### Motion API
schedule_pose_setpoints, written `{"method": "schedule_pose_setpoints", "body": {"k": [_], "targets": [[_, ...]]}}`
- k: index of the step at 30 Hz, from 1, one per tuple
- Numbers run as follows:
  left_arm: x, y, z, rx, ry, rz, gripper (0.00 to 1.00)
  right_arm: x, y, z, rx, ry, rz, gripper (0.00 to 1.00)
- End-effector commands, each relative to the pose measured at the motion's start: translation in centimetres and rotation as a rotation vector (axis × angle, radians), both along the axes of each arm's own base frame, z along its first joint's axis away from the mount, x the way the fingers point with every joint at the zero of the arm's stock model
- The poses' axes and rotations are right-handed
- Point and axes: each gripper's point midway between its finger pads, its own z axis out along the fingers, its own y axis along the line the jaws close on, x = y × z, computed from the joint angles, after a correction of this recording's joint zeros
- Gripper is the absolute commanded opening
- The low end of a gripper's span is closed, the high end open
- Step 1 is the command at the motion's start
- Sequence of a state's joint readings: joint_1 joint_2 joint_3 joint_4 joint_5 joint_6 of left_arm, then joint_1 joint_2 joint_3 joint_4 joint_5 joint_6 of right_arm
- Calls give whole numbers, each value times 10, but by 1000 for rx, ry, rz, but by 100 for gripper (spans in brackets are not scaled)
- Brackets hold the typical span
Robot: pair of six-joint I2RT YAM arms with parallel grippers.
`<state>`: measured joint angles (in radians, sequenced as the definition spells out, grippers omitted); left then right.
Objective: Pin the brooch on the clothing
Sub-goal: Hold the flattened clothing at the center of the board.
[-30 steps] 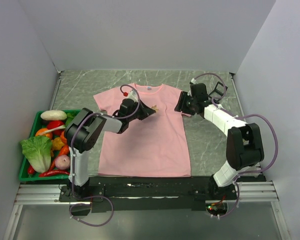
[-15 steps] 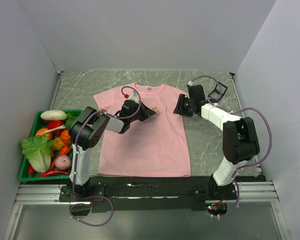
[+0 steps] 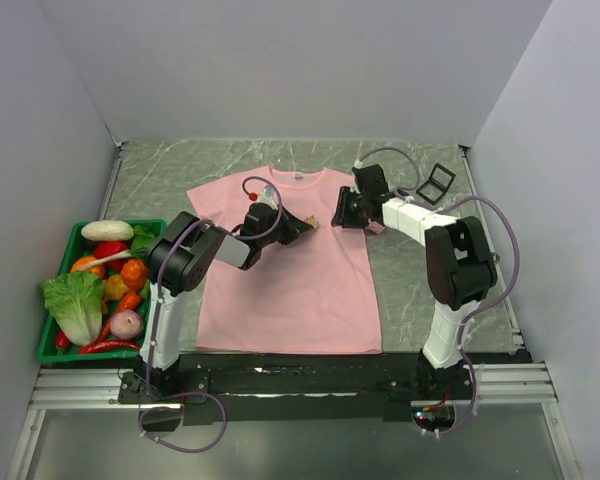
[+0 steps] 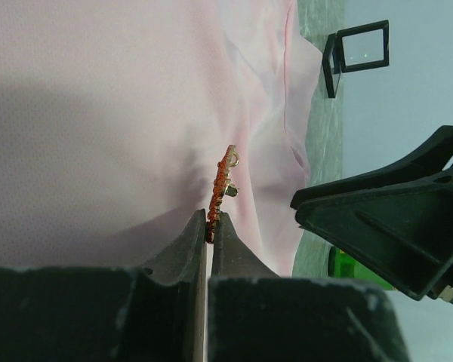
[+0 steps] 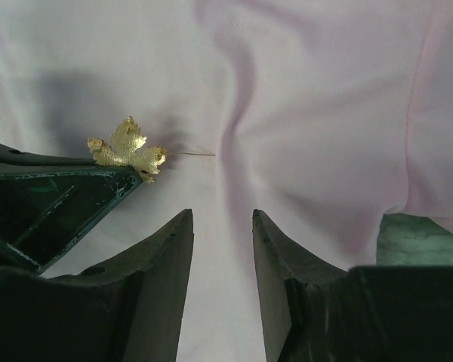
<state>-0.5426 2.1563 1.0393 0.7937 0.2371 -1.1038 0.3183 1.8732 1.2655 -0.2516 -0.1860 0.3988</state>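
Observation:
The clothing, a pink T-shirt, lies flat on the table. My left gripper hovers over its chest, shut on the brooch. In the left wrist view the brooch stands edge-on, orange-red, clamped at the fingertips of that gripper and touching the fabric. In the right wrist view the brooch shows a gold leaf face, and its thin pin points right to a fold in the fabric. My right gripper is open just below it, with only fabric beneath its jaws. From above, the right gripper sits close on the brooch's right.
A green basket of vegetables stands at the left table edge. A small black-framed open box lies on the marble table at the back right, and the left wrist view catches the box too.
My right gripper has moved left across the shirt's sleeve towards the brooch, and its jaws have narrowed. The left gripper and brooch have moved down towards the shirt.

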Motion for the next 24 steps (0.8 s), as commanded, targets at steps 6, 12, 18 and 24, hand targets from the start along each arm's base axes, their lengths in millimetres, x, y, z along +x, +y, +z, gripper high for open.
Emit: {"method": "schedule_pose_setpoints", "body": {"k": [6, 12, 18, 24], "targets": [[12, -9, 21, -86, -59, 4, 1, 16, 17, -6, 2, 7, 32, 43], [13, -8, 17, -79, -56, 10, 1, 20, 25, -14, -1, 24, 47, 40], [13, -8, 11, -75, -42, 13, 1, 22, 22, -25, -32, 49, 33, 36], [11, -5, 17, -103, -50, 21, 1, 20, 19, -32, -45, 69, 6, 26]]}}
